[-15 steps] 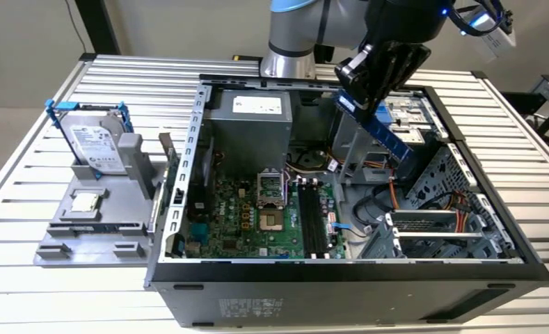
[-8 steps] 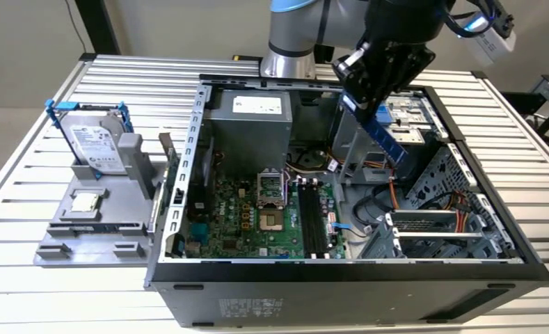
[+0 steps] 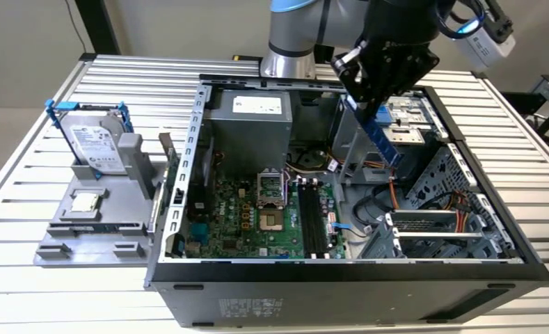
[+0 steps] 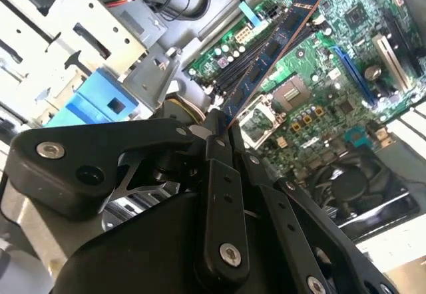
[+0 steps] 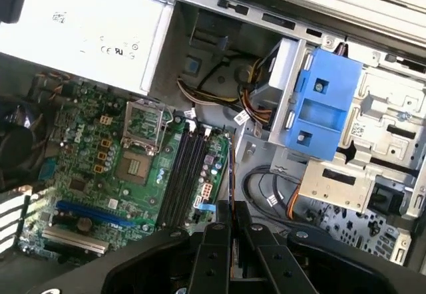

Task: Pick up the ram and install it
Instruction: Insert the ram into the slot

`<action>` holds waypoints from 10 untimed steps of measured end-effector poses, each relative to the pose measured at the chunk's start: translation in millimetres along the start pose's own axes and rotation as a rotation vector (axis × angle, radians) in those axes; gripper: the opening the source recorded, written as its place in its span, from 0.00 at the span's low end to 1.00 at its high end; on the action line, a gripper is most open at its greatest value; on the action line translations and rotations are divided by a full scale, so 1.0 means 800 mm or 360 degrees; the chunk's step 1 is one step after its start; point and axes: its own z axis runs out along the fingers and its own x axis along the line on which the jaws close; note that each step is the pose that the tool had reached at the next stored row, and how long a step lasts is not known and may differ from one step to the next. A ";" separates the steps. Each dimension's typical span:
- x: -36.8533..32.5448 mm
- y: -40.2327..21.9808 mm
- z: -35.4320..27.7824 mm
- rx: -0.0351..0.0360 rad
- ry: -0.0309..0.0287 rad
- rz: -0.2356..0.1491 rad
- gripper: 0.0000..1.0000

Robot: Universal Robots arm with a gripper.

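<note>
- The ram (image 3: 381, 139) is held in the air in the upper part of the exterior view, toward the exterior view's right. It hangs tilted over the open computer case (image 3: 198, 139), with its free end pointing down into the case and kept clear of the motherboard (image 3: 246, 216)
- The gripper (image 3: 357, 94) is closed to a narrow gap on the upper end of the stick, with the flat faces clamped between the two fingers
- In the second wrist view the ram (image 4: 273, 48) is seen reaching out from the gripper (image 4: 216, 131) across the long black memory slots (image 4: 233, 74), and it is seated in none of them
- In the first wrist view the ram (image 5: 231, 174) is shown edge-on as a thin line beside the same slots (image 5: 183, 171)
- The stick is judged to be light and stiff along its length, yet brittle if bent or twisted. The chips on its faces and the contact edge are judged to be easily damaged
- A hold across the flat faces, away from the contact edge, is judged to be the sound one
- Because only one end is gripped, a long lever is left free, so the stick could pivot between the pads if its far end is knocked
- Whether the pads bear on chips or on bare board cannot be made out, though bare board at the end seems likelier
- The hard drive (image 3: 98, 142) in its blue frame is left standing at the exterior view's left, well apart from the case interior
</note>
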 end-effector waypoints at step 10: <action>0.0001 -0.0001 0.0010 0.0003 -0.00035 0.0102 0.00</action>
